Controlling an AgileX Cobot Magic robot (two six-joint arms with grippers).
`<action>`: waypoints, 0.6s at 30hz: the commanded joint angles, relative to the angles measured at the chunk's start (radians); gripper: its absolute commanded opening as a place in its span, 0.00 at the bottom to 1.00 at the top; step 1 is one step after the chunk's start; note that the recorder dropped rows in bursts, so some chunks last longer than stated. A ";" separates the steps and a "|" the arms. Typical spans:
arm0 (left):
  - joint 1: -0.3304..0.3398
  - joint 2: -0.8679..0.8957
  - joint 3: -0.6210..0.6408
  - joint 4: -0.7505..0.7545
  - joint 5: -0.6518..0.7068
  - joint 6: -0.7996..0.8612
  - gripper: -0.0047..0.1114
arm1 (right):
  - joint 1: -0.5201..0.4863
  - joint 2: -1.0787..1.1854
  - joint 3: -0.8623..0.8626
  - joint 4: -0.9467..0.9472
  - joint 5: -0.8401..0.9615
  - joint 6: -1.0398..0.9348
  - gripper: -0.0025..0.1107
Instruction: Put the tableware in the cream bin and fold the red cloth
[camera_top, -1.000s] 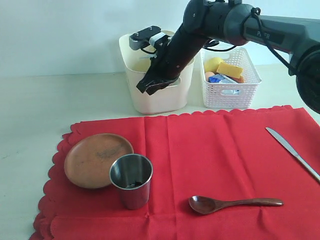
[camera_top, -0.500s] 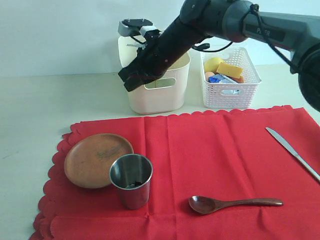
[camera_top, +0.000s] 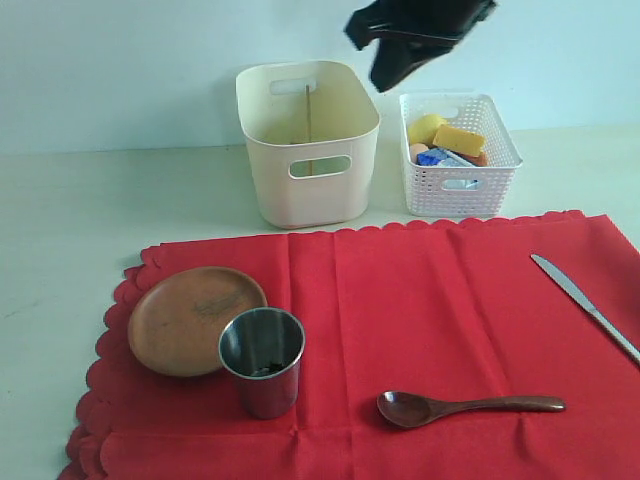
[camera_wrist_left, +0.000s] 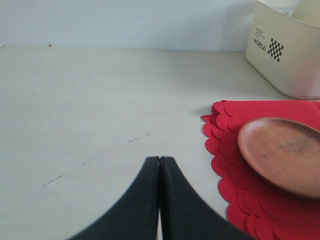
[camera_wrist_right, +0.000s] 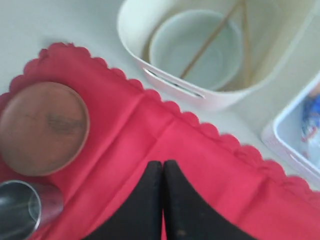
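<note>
Bowl (camera_wrist_right: 192, 50) and chopsticks (camera_wrist_right: 210, 37) were seen already inside the bin (camera_top: 310, 190). Plate (camera_top: 190, 320), cup (camera_top: 262, 365), spoon (camera_top: 470, 407) and knife (camera_top: 585, 305) were left in front of the bin on the cloth (camera_top: 420, 310), which was spread flat and not yet folded. Left gripper (camera_wrist_left: 159, 159) and right gripper (camera_wrist_right: 162, 162) were pressed shut, with nothing held.
</note>
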 joint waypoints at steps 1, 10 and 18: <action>-0.007 -0.006 -0.004 -0.002 -0.014 -0.003 0.04 | -0.091 -0.149 0.222 -0.013 -0.058 0.008 0.02; -0.007 -0.006 -0.004 -0.002 -0.014 -0.003 0.04 | -0.260 -0.290 0.635 -0.018 -0.158 -0.008 0.02; -0.007 -0.006 -0.004 -0.002 -0.014 -0.003 0.04 | -0.292 -0.290 0.795 -0.067 -0.259 -0.008 0.07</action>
